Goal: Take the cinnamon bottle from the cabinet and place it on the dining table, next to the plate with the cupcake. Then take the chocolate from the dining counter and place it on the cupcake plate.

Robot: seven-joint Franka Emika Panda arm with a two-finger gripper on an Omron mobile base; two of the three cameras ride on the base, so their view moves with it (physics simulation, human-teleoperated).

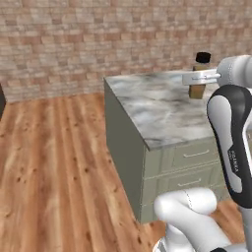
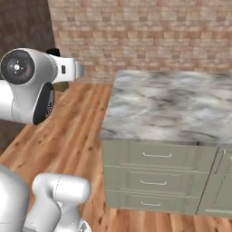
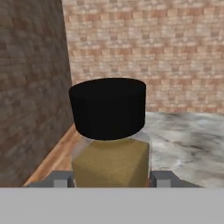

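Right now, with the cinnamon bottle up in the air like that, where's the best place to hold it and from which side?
Grip the cinnamon bottle on its squarish tan body, below the black cap, coming in from the side as the hand does here. The bottle stands upright, its flat opposite faces suit the two fingers, and their squeeze would probably stop it slipping down.

A kitchen island stands on a wooden plank floor (image 1: 54, 167) in front of a red brick wall (image 1: 98, 34). The island has a grey and white marbled countertop (image 1: 162, 108) over pale grey-green cabinets. In the right base view, 3 drawers (image 2: 156, 181) with slim metal handles stack one above another on its front, with a cabinet door (image 2: 219, 186) just beside them at the right. The floor shows warm orange-brown boards with dark knots.
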